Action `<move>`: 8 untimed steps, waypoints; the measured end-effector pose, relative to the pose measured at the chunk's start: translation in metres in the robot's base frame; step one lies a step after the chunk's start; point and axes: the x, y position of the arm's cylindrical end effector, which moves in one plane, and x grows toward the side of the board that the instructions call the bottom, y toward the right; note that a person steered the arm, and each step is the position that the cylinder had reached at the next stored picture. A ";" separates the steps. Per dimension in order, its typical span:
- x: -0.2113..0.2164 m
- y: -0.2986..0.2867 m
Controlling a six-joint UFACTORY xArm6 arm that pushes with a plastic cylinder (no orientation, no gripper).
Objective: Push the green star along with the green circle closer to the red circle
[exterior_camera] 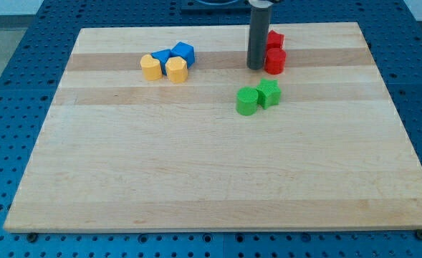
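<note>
Tip (256,67) beside red circle (275,61); green star (269,93) below.

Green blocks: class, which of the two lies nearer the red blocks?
The green star, on the view's right of the pair; the green circle sits lower-left, farther from the red circle.

A big wooden board (218,179) made of pale planks fills most of the view. Under the board and all around it is a blue table top (10,86) full of little round holes in neat rows. Soft, even light falls on the board, and past its top edge the blue top meets a dark strip (211,3).
</note>
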 end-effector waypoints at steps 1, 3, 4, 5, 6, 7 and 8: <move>0.008 -0.035; 0.101 -0.067; 0.166 -0.043; 0.150 0.033; 0.131 0.053; 0.126 0.058; 0.099 0.066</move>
